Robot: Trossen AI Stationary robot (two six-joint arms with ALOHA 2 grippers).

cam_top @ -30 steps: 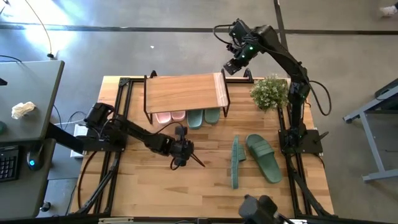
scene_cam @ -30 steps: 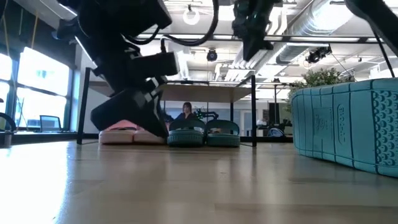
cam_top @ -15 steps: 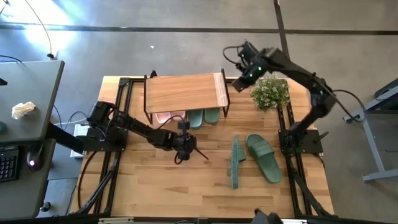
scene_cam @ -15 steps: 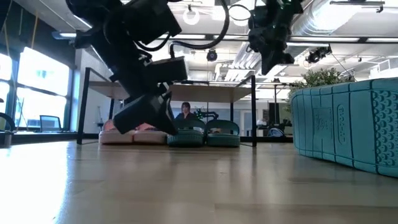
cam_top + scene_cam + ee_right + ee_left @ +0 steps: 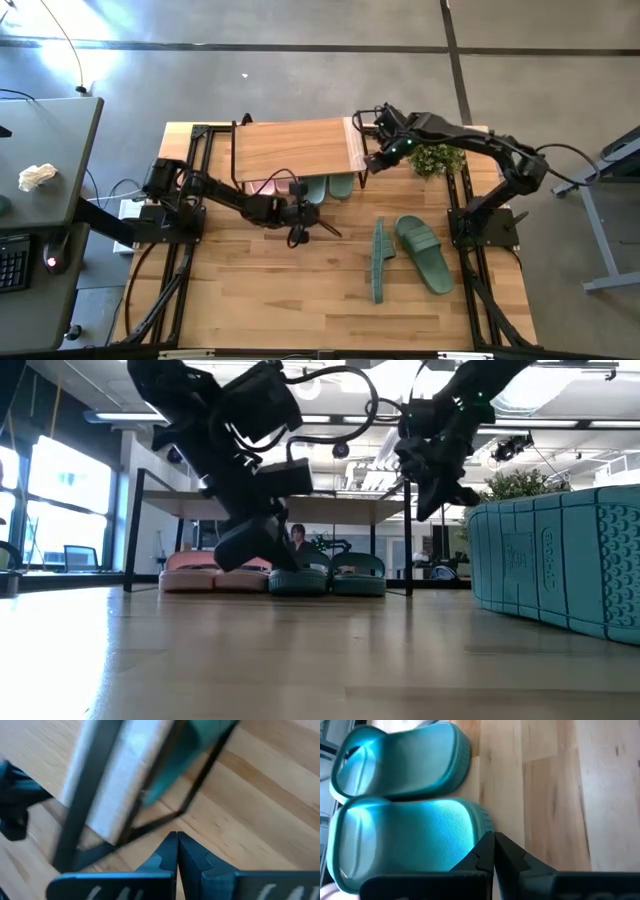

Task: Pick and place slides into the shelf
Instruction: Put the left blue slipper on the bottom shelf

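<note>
Reaching across the counter from its left side, the left arm carries its end effector to a spot just in front of the shelf, low over the wood; its fingers are pressed together with nothing between them, as the left wrist view shows, where the fingertips meet just before the heels of two dark green slides; under the shelf lie a light pink pair on the left and that dark green pair on the right, side by side, heels protruding from beneath the plank; in the low view the same four sit in a row between the black legs, pink then green; right of the shelf's corner hangs the right end effector, raised above the counter and close to the frame, fingers likewise closed and empty, the shelf's plank edge and black frame crossing the right wrist view beyond them; a small potted plant stands beneath that arm; nearer the front, the second dark green pair rests well apart from the shelf, one slide tipped on its edge, the other lying flat, strap up, just beside it.
</note>
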